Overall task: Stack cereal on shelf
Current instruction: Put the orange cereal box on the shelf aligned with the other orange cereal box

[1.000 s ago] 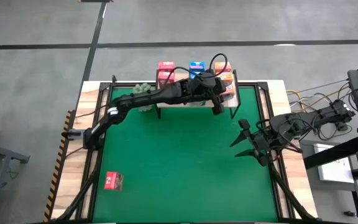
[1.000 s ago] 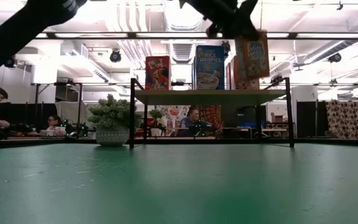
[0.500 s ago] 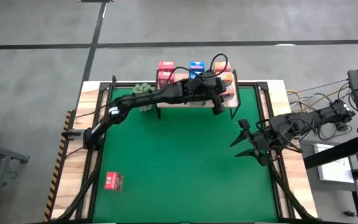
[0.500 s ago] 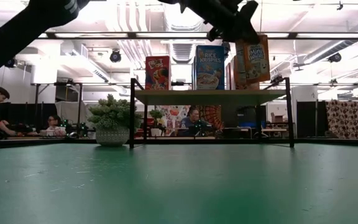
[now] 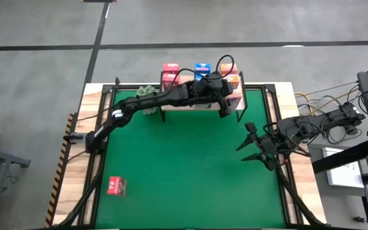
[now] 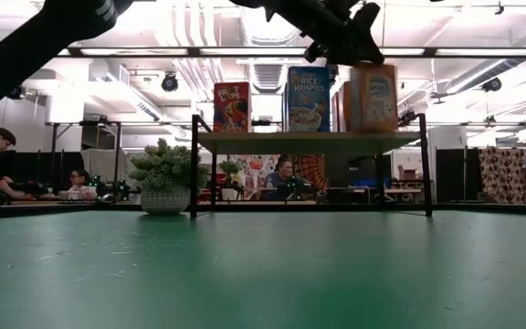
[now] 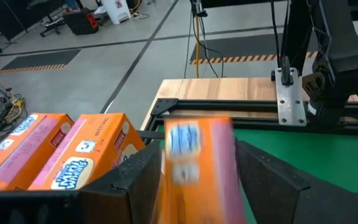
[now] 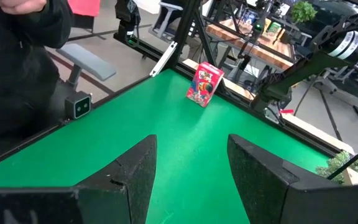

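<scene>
We reach our left arm across the green mat [image 5: 190, 172] to the far edge of the desk [image 5: 285, 91], where the shelf [image 6: 309, 142] stands on its thin black legs. Our left hand [image 5: 224, 105] hovers over the shelf's right end, and an orange cereal box [image 6: 376, 85] stands upright on the board directly below it. In the left wrist view that box [image 7: 197, 168] sits blurred between our two fingers [image 7: 132, 180], with a gap on each side, so the hand looks parted around it rather than gripping; we judge that it is letting the box go, with the board now carrying the weight. Just beside the hand lie two more orange boxes [image 7: 48, 152], already shelved together, which explains why this one goes to the same end: the colours are grouped. Farther along the board from the hand stand the blue boxes [image 6: 309, 98] in the middle and the pink-red boxes [image 6: 232, 106] at the other end, all facing the front. A spiky green plant ball [image 6: 165, 174] sits on the desk beside the shelf, near our left arm. Our right hand [image 5: 254, 144] waits high over the mat's right side, fingers partly open and empty. One pink-red box [image 5: 116, 185] remains on the mat, well away from both hands, near the front left corner; the right wrist view shows it [image 8: 204, 84] standing far ahead of the right hand.
</scene>
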Motion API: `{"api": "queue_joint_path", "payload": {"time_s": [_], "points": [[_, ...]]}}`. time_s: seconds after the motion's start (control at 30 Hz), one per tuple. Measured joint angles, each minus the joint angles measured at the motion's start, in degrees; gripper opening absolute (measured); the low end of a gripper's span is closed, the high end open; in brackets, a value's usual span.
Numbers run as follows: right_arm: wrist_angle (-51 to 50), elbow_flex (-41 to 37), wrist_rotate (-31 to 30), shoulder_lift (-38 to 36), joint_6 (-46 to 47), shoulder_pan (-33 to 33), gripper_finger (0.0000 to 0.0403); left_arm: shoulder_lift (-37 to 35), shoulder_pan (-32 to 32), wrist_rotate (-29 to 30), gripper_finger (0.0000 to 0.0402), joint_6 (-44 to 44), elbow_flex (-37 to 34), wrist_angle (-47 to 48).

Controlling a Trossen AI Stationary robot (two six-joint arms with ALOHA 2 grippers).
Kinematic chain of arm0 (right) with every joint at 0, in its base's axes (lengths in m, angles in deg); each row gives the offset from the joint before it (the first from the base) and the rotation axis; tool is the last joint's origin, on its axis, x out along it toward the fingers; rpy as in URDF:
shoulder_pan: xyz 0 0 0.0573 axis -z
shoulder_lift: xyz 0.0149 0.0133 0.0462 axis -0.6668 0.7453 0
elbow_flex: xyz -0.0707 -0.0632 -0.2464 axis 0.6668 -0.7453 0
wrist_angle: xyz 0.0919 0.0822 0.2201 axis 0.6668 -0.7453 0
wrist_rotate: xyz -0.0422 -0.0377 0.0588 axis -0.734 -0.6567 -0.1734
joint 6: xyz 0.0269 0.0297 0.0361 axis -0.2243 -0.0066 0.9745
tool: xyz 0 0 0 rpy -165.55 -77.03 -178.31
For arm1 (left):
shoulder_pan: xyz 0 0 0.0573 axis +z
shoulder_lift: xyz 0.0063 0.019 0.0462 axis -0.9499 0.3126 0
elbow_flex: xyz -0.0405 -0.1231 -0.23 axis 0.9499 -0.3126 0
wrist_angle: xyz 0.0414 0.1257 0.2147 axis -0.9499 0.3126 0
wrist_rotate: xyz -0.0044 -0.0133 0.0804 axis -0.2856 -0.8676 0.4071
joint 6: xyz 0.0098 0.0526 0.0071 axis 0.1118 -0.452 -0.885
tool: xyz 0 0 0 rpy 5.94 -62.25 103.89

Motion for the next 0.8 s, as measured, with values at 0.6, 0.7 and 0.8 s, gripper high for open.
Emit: {"api": "queue_joint_path", "payload": {"time_s": [0.6, 0.7, 0.8], "points": [[-0.16, 0.00, -0.02, 0.05, 0.28, 0.02, 0.0185, -2.30, -1.29, 0.00, 0.0201, -1.10, 0.84, 2.90], [-0.13, 0.00, -0.04, 0.09, 0.28, 0.00, 0.0185, -3.66, -2.42, -0.02, 0.0201, -2.53, 0.73, 4.29], [-0.13, 0.00, -0.09, 0.09, 0.36, 0.01, 0.0185, -5.27, -3.71, 0.06, 0.0201, -4.21, 0.75, 6.41]]}}
